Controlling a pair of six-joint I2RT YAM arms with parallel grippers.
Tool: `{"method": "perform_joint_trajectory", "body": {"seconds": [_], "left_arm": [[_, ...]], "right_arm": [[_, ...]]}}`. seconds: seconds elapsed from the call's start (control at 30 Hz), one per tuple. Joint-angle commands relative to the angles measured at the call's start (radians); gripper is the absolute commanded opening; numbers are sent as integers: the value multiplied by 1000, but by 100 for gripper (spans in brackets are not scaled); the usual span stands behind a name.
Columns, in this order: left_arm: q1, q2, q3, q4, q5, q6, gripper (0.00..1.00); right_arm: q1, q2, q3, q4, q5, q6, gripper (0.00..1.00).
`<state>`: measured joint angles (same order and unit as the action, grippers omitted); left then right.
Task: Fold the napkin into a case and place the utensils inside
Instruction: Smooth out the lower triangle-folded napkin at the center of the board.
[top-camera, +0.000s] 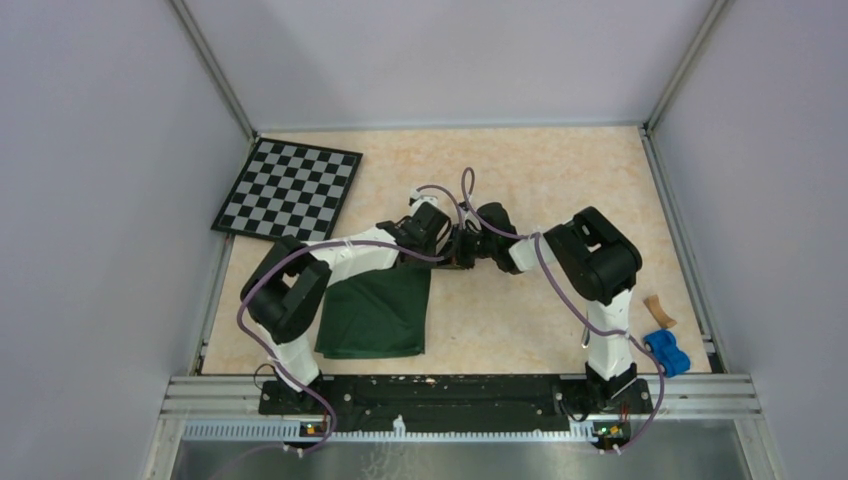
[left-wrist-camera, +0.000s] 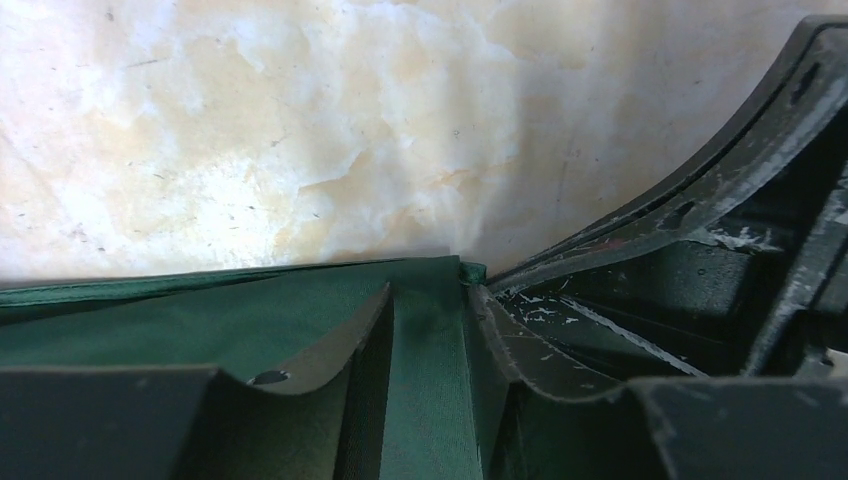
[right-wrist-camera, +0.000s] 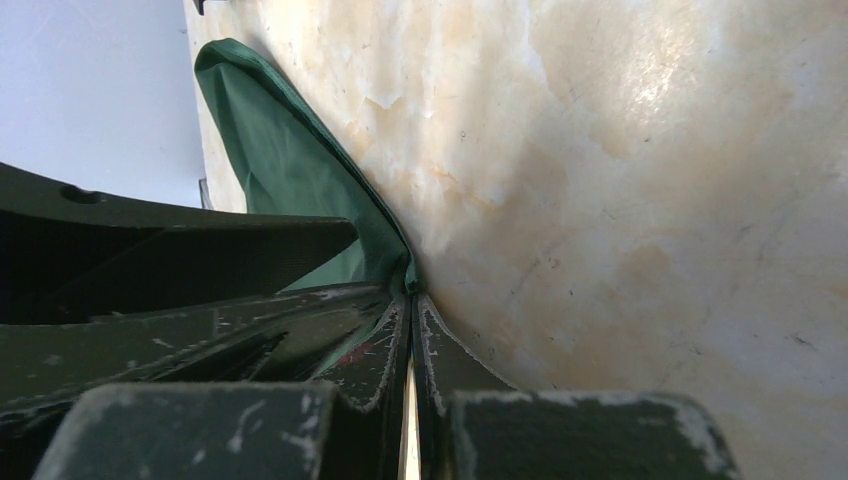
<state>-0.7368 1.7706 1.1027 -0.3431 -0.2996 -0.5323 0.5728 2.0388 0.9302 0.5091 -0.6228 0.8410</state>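
The napkin (top-camera: 375, 315) looks light and limp; take it by its corners. Right end effector (right-wrist-camera: 412, 298) is pressed together, pinching a corner; left end effector (left-wrist-camera: 428, 300) is spread astride the edge.

You're looking at a plain dark green napkin (top-camera: 375, 312) on a tabletop (top-camera: 560, 170) marbled in cream and pale peach. The checkered board (top-camera: 288, 188) is black and white squares inside a black border. The toy car (top-camera: 667, 352) is bright blue, and the wooden piece (top-camera: 657, 310) is tan. The left arm (top-camera: 352, 256) and right arm (top-camera: 607, 345) are white with black joints, and their cables (top-camera: 553, 275) are purple. The right gripper (right-wrist-camera: 412, 298) has black fingers (right-wrist-camera: 450, 360) flecked with white scuffs. The walls (top-camera: 100, 200) are pale lavender-grey.
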Motion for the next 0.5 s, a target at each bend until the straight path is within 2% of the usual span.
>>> {"method": "perform_joint_trajectory", "body": {"seconds": [0.0,0.13,0.33,0.47], "left_arm": [[4,23,7,28,27,-11,39],[4,37,8,27,10,-10,36],[4,19,6,37,13,-10,12],[0,-32,-16,59,22,-11,3]], "right_arm": [[-8,4,12,26,0,-6,0],[-7,10,14,32,-3,-3,0],[-8,26,23,44,-3,10,0],[-7,34,34,44,-1,11,0]]}}
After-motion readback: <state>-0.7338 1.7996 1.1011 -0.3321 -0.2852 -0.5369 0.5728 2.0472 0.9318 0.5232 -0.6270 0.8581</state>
